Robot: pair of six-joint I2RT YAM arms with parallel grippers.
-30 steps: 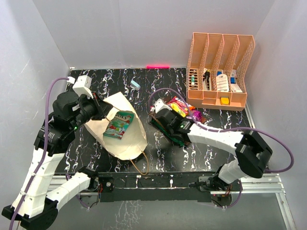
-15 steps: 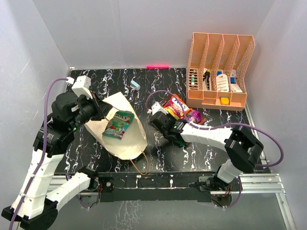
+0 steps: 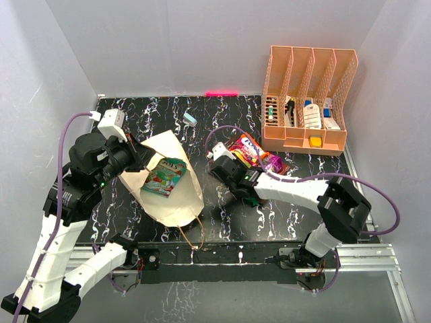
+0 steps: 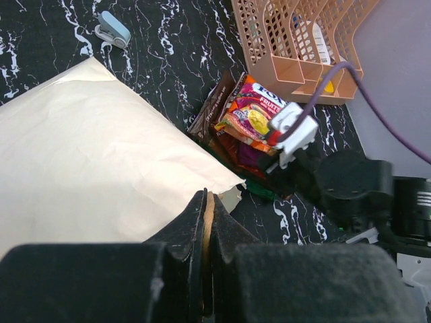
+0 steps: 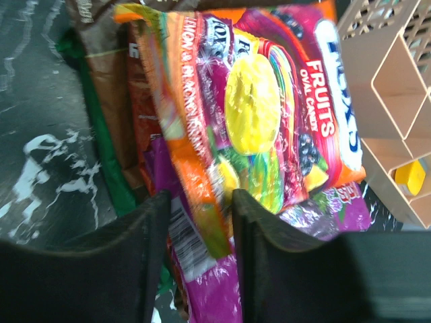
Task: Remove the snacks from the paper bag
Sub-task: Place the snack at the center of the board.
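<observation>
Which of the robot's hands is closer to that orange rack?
Right. Its right hand is at the snack packets lying right by the rack; the left hand is far off on the other side, pinching the paper bag by its handle.

Creased paper bag [image 4: 94, 148] — snacks [image 4: 246, 118] beside

The tan paper bag [image 3: 172, 202] is lying creased on its side on the dark surface [image 3: 222, 114]. A green and red snack packet [image 3: 163, 177] is resting inside it. The other snacks [image 3: 254, 153] are sitting in a pile well to its right. An orange fruit candy packet [image 5: 269, 101] is lying on top, with purple [image 5: 215, 296], brown [image 5: 108, 81] and dark green [image 5: 111, 168] ones under it.
</observation>
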